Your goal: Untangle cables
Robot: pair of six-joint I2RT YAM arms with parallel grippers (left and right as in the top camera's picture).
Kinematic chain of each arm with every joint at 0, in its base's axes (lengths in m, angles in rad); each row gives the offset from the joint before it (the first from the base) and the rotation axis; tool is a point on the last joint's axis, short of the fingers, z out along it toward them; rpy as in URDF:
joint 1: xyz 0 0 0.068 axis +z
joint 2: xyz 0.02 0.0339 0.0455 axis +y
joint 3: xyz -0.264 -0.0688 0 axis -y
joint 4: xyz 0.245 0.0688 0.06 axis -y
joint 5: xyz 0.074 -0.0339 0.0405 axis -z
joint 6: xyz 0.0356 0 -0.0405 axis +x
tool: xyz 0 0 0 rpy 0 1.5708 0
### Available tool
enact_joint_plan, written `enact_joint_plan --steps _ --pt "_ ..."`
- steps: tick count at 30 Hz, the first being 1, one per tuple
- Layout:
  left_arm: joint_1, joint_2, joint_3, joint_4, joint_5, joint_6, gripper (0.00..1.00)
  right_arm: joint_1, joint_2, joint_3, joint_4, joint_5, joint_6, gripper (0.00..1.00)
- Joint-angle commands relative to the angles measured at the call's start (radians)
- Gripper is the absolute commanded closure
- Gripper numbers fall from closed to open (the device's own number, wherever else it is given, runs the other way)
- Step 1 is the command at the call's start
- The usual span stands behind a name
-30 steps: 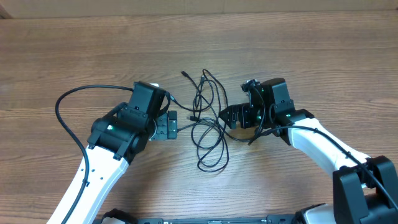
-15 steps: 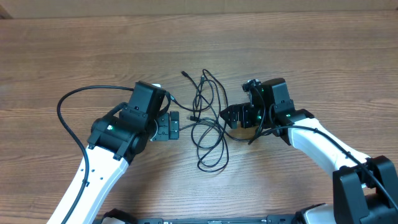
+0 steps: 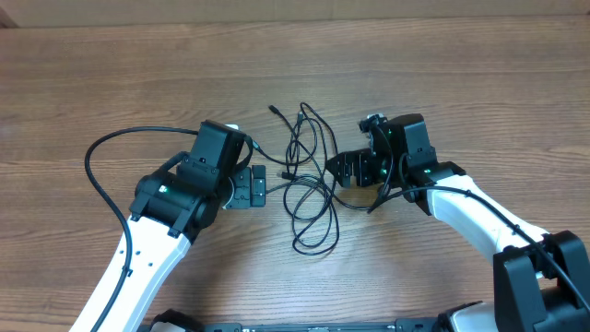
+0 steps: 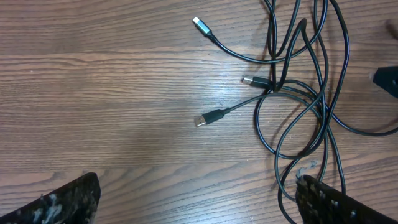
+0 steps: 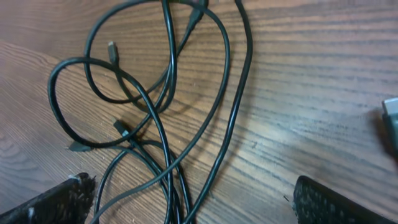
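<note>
Both arms come in from the near edge of the wooden worktop (image 3: pixel 111 74). The left tool (image 3: pixel 257 186) is spread wide open with nothing in it. Same deal on the right tool (image 3: pixel 337 172), jaws wide apart and empty. They face each other with the cables (image 4: pixel 272 87) lying loose on the wood between them, a mess of thin black loops crossing over one another. The nearest loop sags back toward the robot, past both tools. In the left wrist view one strand runs right by a fingertip (image 4: pixel 323 198), can't tell if it touches. Farther out a USB plug (image 4: pixel 202 119) and a dark plug (image 4: pixel 247 79) poke out of the tangle, and a silvery plug (image 4: pixel 198 22) lies toward the far side.
</note>
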Motion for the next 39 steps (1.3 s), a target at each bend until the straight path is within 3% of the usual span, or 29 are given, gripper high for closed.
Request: enact_joint_plan --steps 1,7,14,26,39 --pt "0.006 -0.006 0.003 0.004 0.011 -0.010 0.01 0.002 0.035 0.007 0.021 0.007 -0.005 0.00" --pt "0.006 -0.006 0.003 0.004 0.011 -0.010 0.01 0.002 0.140 0.007 0.060 0.006 -0.001 0.00" --pt "0.006 -0.006 0.003 0.004 0.011 -0.010 0.00 0.002 0.228 0.007 0.130 0.002 0.029 0.12" --pt "0.006 -0.006 0.003 0.004 0.011 -0.010 0.00 0.002 0.253 0.007 0.225 -0.039 0.079 0.18" --pt "0.006 -0.006 0.003 0.004 0.011 -0.010 0.00 0.002 0.287 0.008 0.271 -0.139 0.108 0.35"
